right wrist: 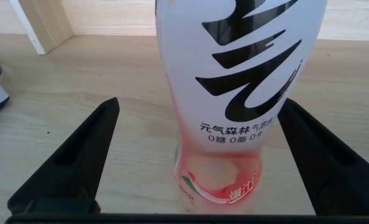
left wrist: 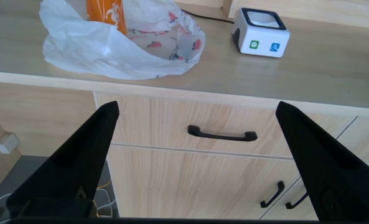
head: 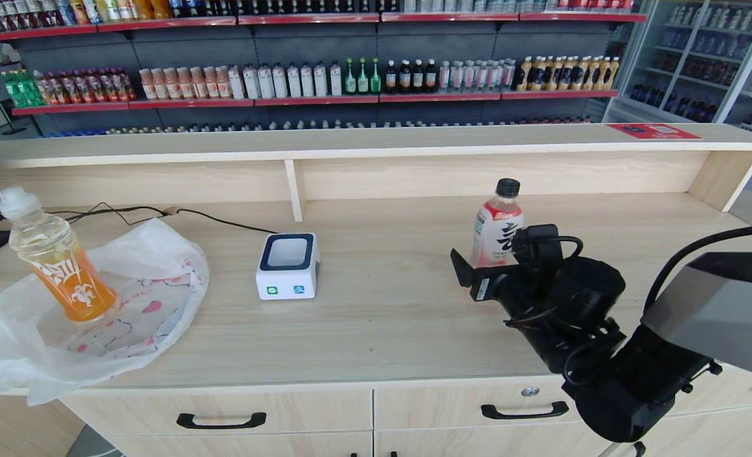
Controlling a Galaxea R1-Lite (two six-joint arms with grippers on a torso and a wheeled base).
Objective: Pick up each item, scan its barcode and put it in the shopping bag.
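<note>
A white-labelled pink drink bottle (head: 498, 223) with a black cap stands upright on the counter right of centre. My right gripper (head: 487, 270) is level with its lower part, open, fingers on either side; the bottle (right wrist: 234, 99) stands between the fingers (right wrist: 78, 162) without touching them. An orange drink bottle (head: 55, 257) stands in the white plastic shopping bag (head: 128, 304) at the counter's left end. The white barcode scanner (head: 287, 265) sits mid-counter. My left gripper (left wrist: 196, 162) hangs open below the counter front, facing the drawers, with the bag (left wrist: 119, 43) and scanner (left wrist: 262, 32) above.
A raised wooden ledge (head: 350, 143) runs along the counter's back, with a divider (head: 294, 190) behind the scanner. A black cable (head: 160, 212) runs from the scanner to the left. Drawers with black handles (head: 221, 420) lie below the counter front. Drink shelves fill the background.
</note>
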